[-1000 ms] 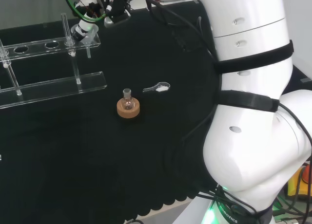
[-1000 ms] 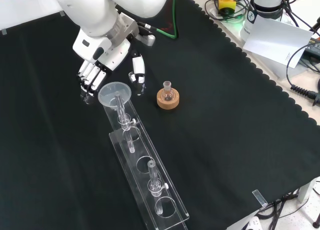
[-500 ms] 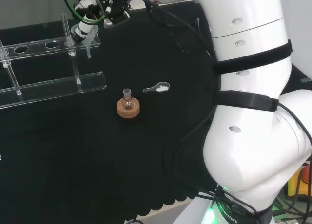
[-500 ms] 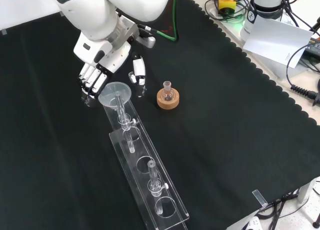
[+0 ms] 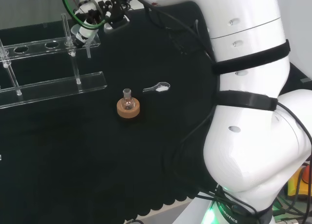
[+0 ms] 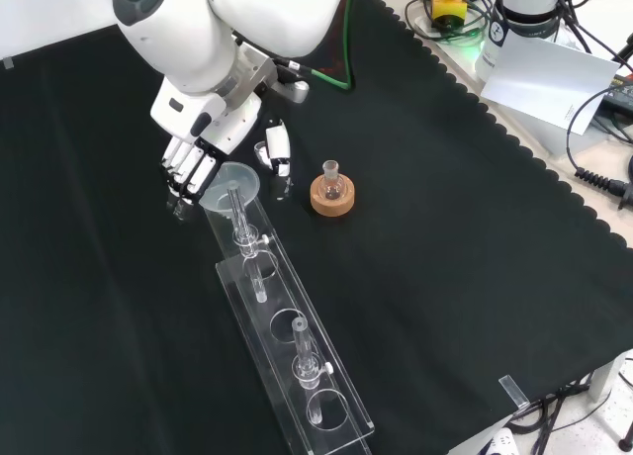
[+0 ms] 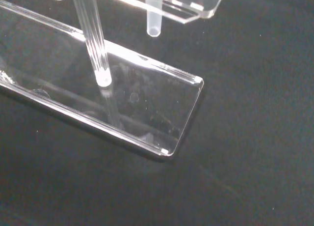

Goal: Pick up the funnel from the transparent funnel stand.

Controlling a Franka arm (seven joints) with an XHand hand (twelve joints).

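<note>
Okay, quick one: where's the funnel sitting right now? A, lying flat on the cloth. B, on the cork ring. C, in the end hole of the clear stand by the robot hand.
C: the funnel sits upright in the end hole of the clear stand, beside the robot hand.

Front view: hand (image 6: 198, 148) overlaps funnel (image 6: 228, 178) rim; contact btwn fingers and rim can't be determined. Head view: funnel stand (image 5: 48, 83) cut off at left edge. Wrist view: funnel's stem tip shows, bowel cut off. Spoon (image 5: 157, 88) contents too small to tell.

Hand (image 6: 203, 143) nearer the funnel (image 6: 228, 175)
</note>
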